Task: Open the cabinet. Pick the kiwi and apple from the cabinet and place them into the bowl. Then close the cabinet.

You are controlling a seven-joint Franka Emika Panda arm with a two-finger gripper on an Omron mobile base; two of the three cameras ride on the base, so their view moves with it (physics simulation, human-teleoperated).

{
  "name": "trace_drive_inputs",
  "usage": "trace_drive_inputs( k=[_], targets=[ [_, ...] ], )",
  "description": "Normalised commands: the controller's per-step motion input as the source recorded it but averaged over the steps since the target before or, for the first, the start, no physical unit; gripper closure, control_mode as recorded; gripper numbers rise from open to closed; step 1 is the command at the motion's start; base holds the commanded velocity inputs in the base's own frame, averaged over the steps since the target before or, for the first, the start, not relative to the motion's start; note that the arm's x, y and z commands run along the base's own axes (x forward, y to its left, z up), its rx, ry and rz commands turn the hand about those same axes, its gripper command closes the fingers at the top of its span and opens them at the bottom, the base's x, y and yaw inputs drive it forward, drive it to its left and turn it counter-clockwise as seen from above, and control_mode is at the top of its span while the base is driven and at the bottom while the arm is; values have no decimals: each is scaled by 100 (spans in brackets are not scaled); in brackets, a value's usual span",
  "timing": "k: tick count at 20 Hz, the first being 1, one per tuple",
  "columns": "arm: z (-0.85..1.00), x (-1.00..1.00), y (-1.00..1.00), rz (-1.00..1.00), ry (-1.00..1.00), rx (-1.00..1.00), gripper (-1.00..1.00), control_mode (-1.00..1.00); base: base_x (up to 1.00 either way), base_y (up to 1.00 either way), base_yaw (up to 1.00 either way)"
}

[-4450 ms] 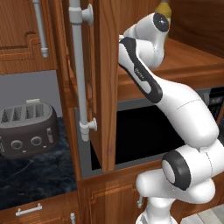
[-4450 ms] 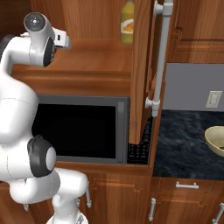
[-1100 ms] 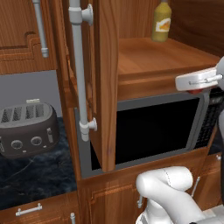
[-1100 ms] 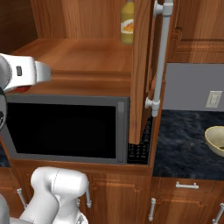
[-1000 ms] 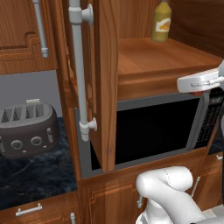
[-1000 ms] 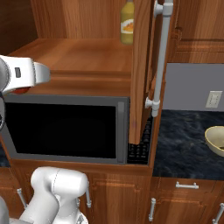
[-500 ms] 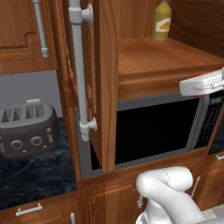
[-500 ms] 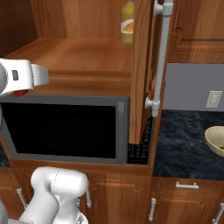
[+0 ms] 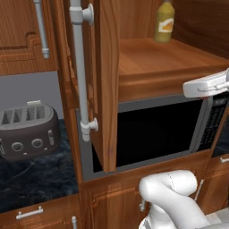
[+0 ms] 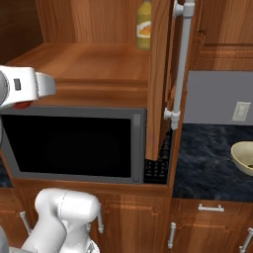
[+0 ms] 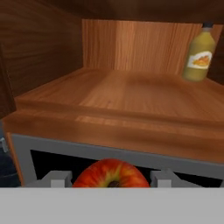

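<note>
Slowly my arm has drifted out from the cabinet (image 9: 147,67) — my tool (image 11: 111,177) holds the apple (image 11: 111,174) across its middle; it looks light, firm, glossy, likely slippery.

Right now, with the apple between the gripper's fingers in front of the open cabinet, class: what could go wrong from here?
1. The apple is round and glossy; it could slip from the gripper during the swing.
2. The bowl lies beyond the cabinet's open door and its bar handle; the arm might strike them while crossing.
3. The bowl sits at the frame's edge on the counter, so a misjudged drop may miss it.
</note>
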Motion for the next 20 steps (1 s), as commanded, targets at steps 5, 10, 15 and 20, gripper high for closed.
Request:
trace_drive_inputs(
  k=[5, 10, 15, 20],
  targets=[
    [0, 0, 0, 0, 0, 0, 100, 100, -66, -2, -2],
    [0, 0, 0, 0, 0, 0, 100, 100, -58, -8, -3],
    [0, 0, 0, 0, 0, 0, 100, 100, -51, -6, -2],
    [0, 0, 0, 0, 0, 0, 100, 100, -35, -36, 0]
  ],
)
